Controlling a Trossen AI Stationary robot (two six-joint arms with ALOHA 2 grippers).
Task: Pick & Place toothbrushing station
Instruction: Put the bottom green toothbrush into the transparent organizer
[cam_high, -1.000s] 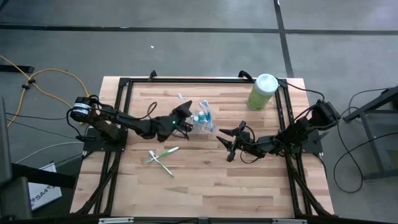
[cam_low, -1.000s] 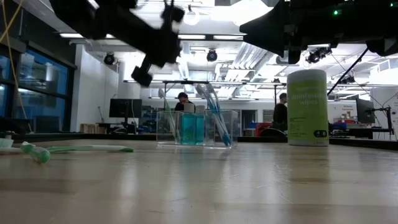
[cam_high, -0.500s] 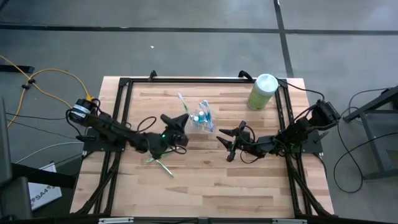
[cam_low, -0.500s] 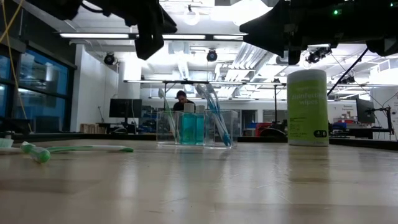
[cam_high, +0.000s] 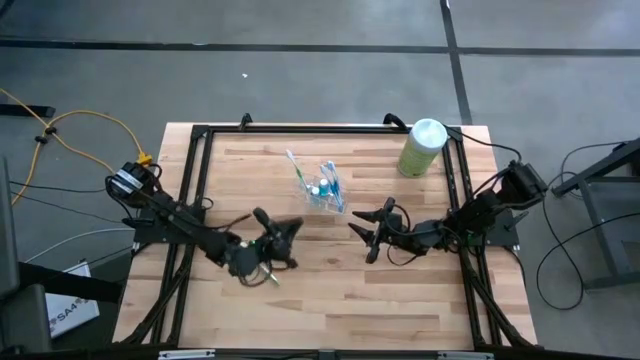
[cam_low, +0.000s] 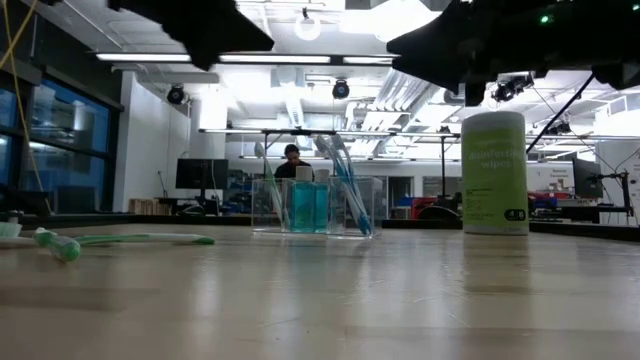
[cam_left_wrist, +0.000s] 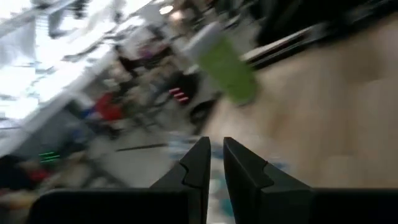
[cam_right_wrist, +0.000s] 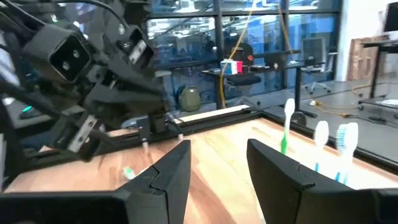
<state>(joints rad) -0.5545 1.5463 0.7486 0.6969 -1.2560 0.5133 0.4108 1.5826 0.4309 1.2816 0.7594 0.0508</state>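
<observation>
The clear plastic cup (cam_high: 322, 190) stands upright on its base at the table's middle, toward the far side, with blue-white and green-white toothbrushes (cam_low: 345, 185) leaning in it. Their heads (cam_right_wrist: 320, 132) show in the right wrist view. Loose green toothbrushes (cam_low: 130, 240) lie flat on the wood toward the near left, partly hidden under my left arm in the high view. My left gripper (cam_high: 288, 230) hovers above them, level, its fingers (cam_left_wrist: 199, 163) close together with nothing between. My right gripper (cam_high: 362, 233) waits open, right of the cup.
A tall pale green canister (cam_high: 422, 148) with a white top stands at the far right corner. A black frame (cam_high: 300, 128) rims the table. The wood toward the near edge (cam_high: 380, 310) is bare. People sit in the room beyond the table.
My left gripper has drawn away from the cup, swinging toward the table's near left until it hangs over the loose green toothbrushes, and it has rolled about its own axis. The cup and its brushes have stayed in place.
</observation>
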